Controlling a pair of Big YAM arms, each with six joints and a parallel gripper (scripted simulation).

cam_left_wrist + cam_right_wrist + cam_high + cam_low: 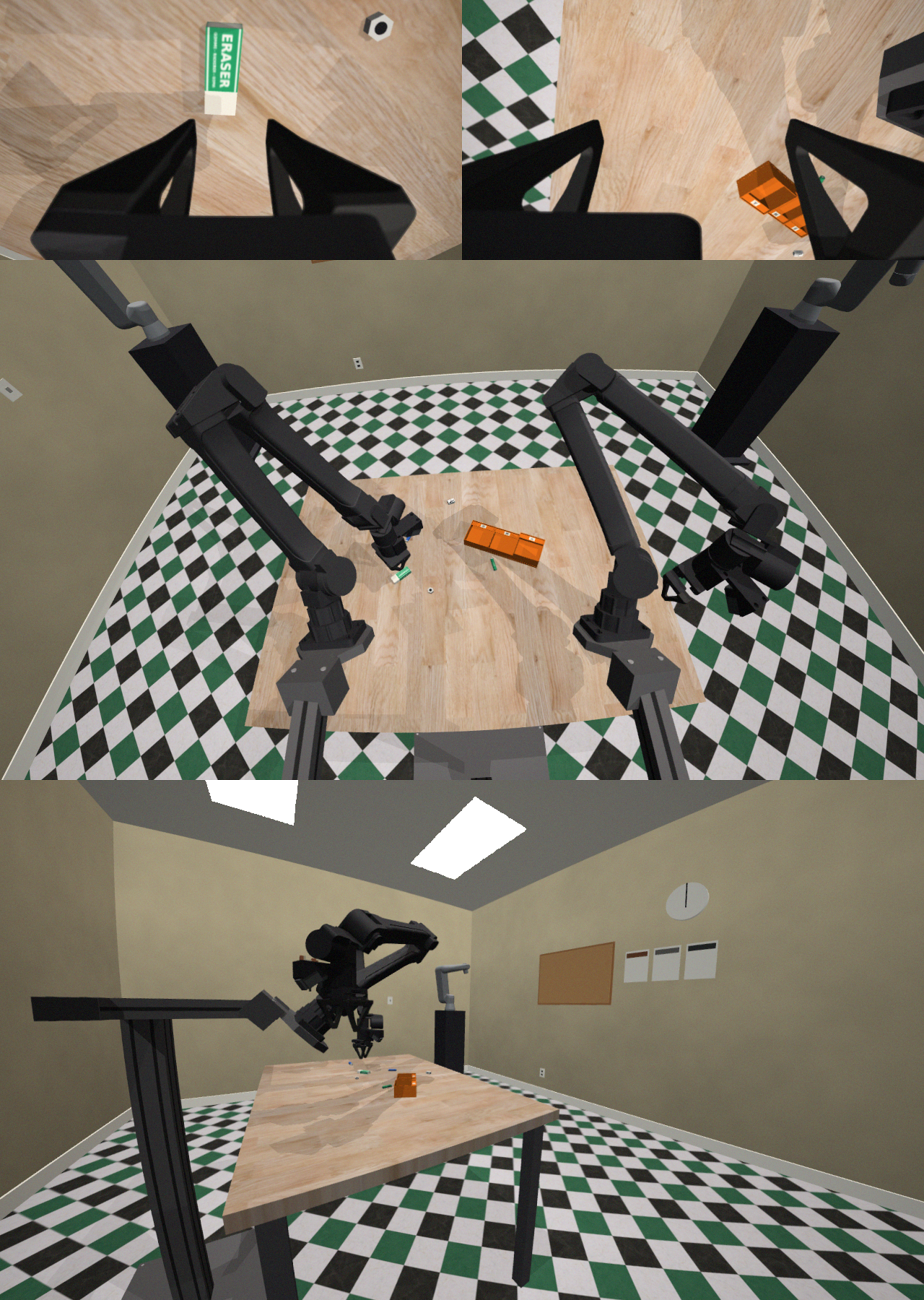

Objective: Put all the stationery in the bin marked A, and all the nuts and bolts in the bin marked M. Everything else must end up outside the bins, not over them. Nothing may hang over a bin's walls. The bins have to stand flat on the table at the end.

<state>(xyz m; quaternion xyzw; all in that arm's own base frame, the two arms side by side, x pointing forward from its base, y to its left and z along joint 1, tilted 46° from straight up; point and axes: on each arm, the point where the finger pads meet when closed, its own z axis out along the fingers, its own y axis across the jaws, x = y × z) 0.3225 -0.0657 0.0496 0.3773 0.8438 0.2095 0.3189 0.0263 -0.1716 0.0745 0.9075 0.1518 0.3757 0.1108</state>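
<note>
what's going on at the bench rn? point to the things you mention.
Nothing is held. The left gripper [401,566] [231,130] hovers, part-open, near the green-and-white eraser [401,575] [222,68], likely its next pick. The right gripper [694,130] hangs wide open, off to its own side. The eraser and hex nut [430,590] [380,27] lie loose on the table [465,661], outside the orange bins [504,544] [405,1089] [769,177].

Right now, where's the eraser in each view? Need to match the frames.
Top: eraser left of centre, below the left gripper.
Exterior: small, near the table's far end.
Left wrist: upper middle, beyond the fingertips.
Right wrist: not in it.
Landmark, top, exterior and right wrist: orange bins.
</note>
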